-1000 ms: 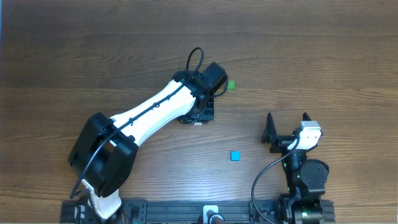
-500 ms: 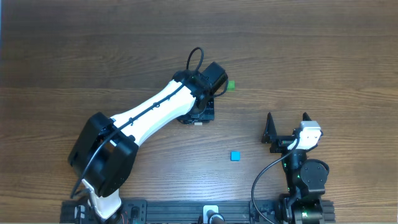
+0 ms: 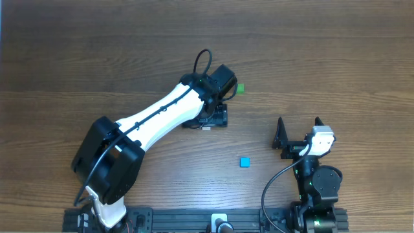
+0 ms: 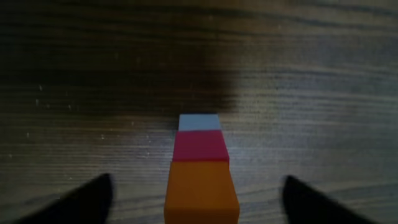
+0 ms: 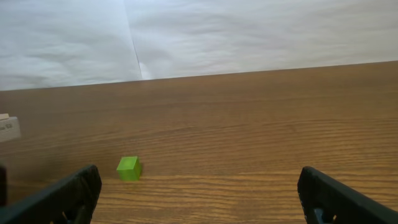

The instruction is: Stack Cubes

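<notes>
Cubes: three stacked, two left loose.
I see the orange cube (image 4: 201, 190) on the red cube (image 4: 200, 147) on a pale cube (image 4: 199, 122), standing between my left gripper's (image 4: 196, 183) parted, unclamped jaws. The green cube (image 3: 240, 88) and the blue cube (image 3: 244, 162) lie apart on the table (image 3: 336, 52), unstacked. My right gripper (image 3: 298, 123) sits wide open, empty.

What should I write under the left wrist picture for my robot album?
Left hand open over a stack of orange, red and white cubes.
</notes>
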Controlling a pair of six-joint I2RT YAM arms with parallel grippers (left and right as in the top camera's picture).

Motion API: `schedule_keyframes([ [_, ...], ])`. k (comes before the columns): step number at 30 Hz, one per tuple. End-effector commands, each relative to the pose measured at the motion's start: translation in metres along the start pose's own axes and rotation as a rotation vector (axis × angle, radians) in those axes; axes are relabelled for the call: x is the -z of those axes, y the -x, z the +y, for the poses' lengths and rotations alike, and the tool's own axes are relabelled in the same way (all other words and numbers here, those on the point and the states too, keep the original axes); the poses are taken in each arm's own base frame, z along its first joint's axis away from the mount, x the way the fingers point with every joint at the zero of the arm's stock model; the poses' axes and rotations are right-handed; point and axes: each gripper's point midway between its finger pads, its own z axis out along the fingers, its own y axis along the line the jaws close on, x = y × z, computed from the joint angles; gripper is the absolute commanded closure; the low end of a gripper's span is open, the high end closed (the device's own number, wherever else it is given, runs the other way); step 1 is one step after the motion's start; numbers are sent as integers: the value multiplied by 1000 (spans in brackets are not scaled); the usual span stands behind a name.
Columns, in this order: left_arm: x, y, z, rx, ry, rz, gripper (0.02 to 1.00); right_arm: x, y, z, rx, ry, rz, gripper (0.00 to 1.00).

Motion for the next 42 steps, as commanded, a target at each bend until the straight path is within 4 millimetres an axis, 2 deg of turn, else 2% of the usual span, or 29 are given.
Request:
schedule_keyframes([
  [1,20,19,3,22,-6,-99,34,0,-2,0,1,3,1,7],
  [5,50,48,13,83,-29,-242,18,0,-2,0,1,3,1,7],
  [9,96,83,31,163,-88,-412,18,0,-2,0,1,3,1,7],
  [12,144,106,45,170,-149,-576,20,0,-2,0,1,3,1,7],
  [15,204,127,58,125,-233,-814,20,0,-2,0,1,3,1,9],
  [18,253,131,81,117,-297,-1033,20,0,-2,0,1,3,1,9],
  [21,283,123,111,102,-336,-1205,18,0,-2,0,1,3,1,9],
  [23,289,114,137,109,-332,-1285,20,0,-2,0,1,3,1,9],
  [24,289,106,157,123,-316,-1321,23,0,-2,0,1,3,1,9],
  [25,287,102,164,123,-306,-1332,23,0,-2,0,1,3,1,7],
  [28,274,81,199,143,-233,-1358,29,0,-2,0,1,3,1,7],
  [30,264,68,213,133,-183,-1370,34,0,-2,0,1,3,1,7],
  [36,235,26,232,100,-105,-1422,31,0,-2,0,1,3,1,9],
  [42,214,-2,234,66,-150,-1533,25,0,-2,0,1,3,1,9],
])
